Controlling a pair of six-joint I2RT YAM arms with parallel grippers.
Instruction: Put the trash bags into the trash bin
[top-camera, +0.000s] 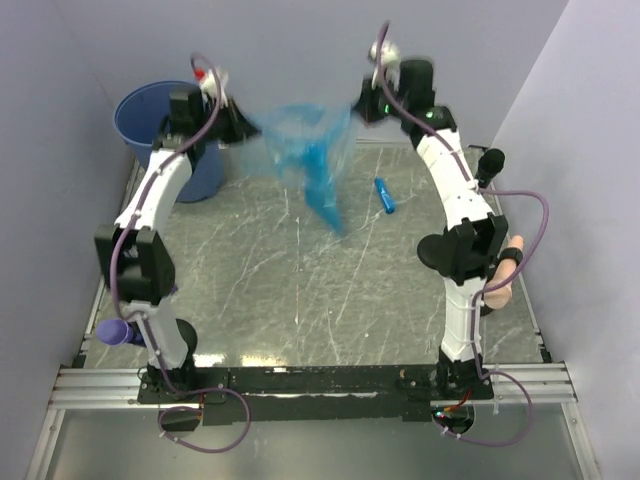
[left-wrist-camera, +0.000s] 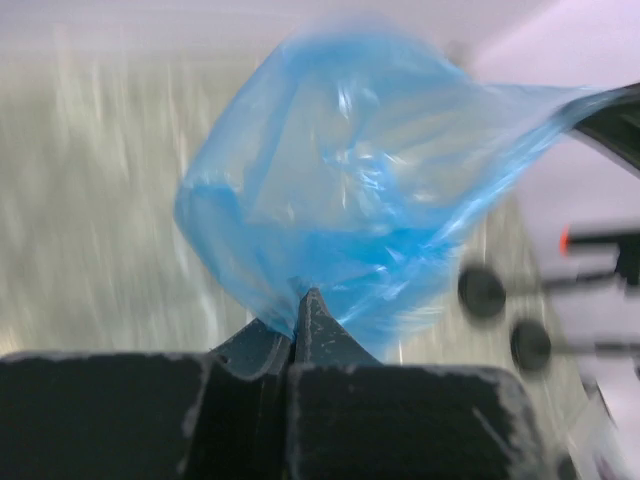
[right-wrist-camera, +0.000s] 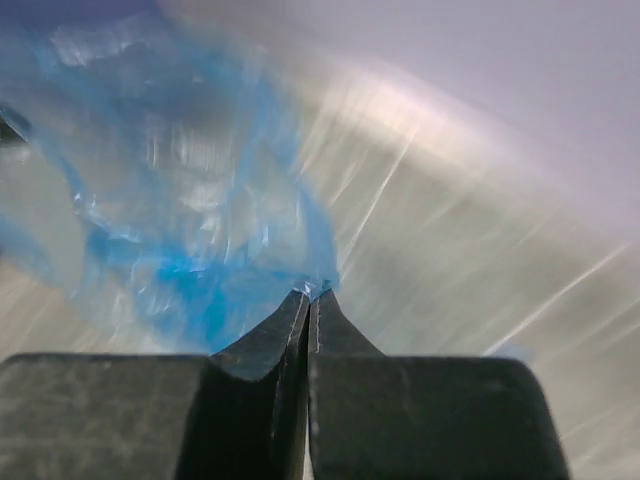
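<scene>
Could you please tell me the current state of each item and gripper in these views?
left gripper: shut on the trash bag.
right gripper: shut on the trash bag.
trash bag: lifted off the table, stretched open between both grippers.
trash bin: upright, open-topped, at the far left corner.
small blue roll: lying loose on the table.

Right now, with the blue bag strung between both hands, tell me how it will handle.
Probably floppy: the trash bag sags into a hanging tail between the left hand and right hand. Likely very light, since thin pinches at its edges hold it up. Its see-through film looks slick and may slip.
</scene>
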